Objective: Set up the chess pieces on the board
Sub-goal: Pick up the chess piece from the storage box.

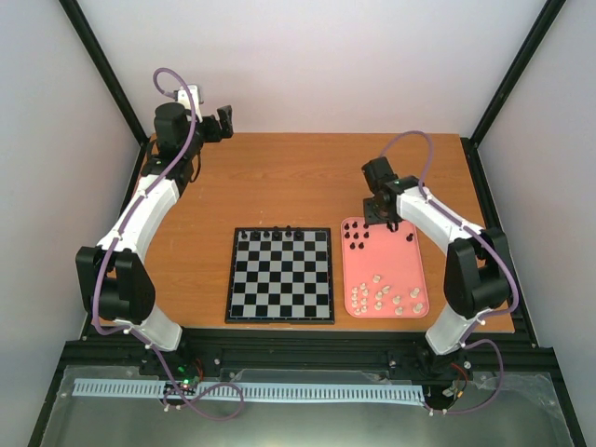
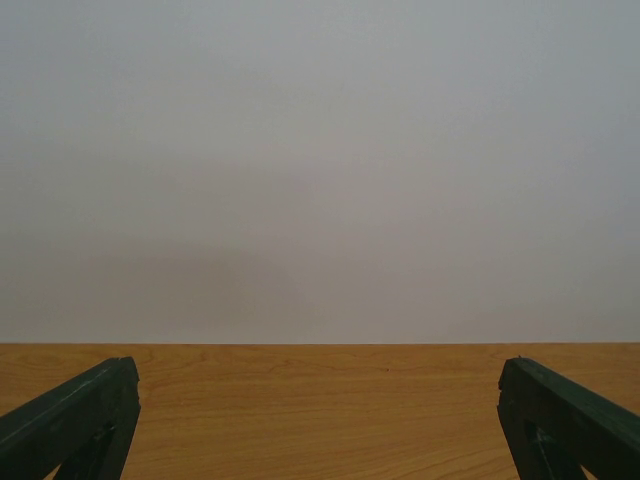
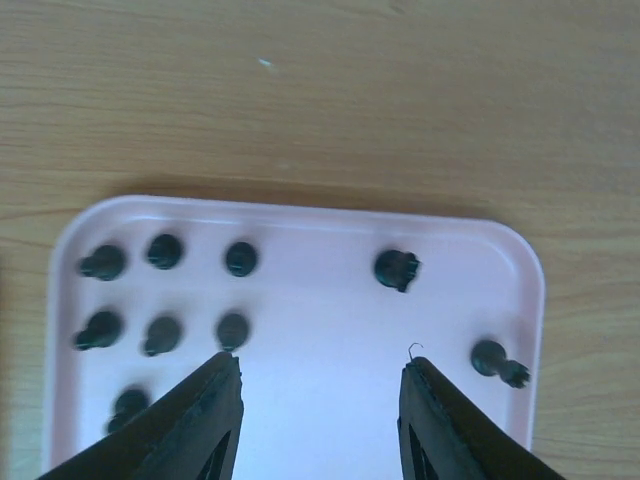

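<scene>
Overhead far; right-wrist close (tray [image 1: 391, 262] shared).

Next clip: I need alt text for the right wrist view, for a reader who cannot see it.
The right gripper hangs open above a pink tray, with nothing between its fingers. Dark chess pieces sit scattered on the tray, most clustered at its left side and two apart on the right. The wooden table shows beyond the tray.

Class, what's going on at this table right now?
The right gripper hangs open over black chess pieces on the pink tray, holding nothing. A few already stand on the far row of the board. White pieces wait at the tray's near end. The left gripper, open, idles off at the far left.
</scene>
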{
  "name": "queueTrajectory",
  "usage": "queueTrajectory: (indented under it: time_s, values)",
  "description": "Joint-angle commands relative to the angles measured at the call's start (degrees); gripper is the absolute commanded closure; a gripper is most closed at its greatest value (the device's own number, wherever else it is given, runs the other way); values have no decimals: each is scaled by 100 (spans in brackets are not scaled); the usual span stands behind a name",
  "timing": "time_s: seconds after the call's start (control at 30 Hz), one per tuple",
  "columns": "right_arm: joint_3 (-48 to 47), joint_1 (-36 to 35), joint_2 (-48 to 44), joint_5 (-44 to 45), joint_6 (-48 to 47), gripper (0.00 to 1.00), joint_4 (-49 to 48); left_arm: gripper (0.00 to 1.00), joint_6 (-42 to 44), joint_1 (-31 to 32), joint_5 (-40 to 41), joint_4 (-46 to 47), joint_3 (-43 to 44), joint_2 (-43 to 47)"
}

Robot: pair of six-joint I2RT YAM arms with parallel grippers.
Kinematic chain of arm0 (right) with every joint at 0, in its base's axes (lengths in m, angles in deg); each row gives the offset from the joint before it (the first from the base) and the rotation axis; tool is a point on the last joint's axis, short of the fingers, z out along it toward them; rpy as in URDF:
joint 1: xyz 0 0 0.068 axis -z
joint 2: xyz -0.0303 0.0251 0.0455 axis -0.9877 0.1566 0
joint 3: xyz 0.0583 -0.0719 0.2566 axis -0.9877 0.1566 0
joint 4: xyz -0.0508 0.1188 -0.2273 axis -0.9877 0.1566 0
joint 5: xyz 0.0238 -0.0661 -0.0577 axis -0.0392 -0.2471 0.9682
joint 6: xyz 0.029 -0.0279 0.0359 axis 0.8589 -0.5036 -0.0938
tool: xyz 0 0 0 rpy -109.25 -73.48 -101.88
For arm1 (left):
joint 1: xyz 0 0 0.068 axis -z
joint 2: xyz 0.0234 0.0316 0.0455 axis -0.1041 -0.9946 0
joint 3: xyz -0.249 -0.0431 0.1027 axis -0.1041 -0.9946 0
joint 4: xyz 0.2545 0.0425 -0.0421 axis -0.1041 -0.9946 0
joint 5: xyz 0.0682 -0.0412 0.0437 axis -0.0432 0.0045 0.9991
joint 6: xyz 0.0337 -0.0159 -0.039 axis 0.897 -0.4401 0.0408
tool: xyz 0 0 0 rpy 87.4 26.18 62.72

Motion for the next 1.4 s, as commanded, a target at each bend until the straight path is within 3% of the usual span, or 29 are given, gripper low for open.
queueTrajectory:
  time_s: [0.0, 0.53, 0.87, 1.03, 1.37]
  values:
    - [259, 395, 31, 40, 149, 49, -379, 0, -1, 7, -70, 9, 289, -90]
    - [327, 981, 805, -205, 8, 50, -853, 0, 6, 16, -79, 20, 308, -124]
    - [221, 1010, 1188, -232, -13, 57, -953, 0, 14, 16, -67, 11, 323, -160]
    - [167, 1027, 1249, -224, -20, 71, -936, 0, 10, 17, -76, 11, 331, -166]
    - [169, 1029, 1247, -307, -46, 75, -959, 0, 14, 19, -78, 5, 324, -157]
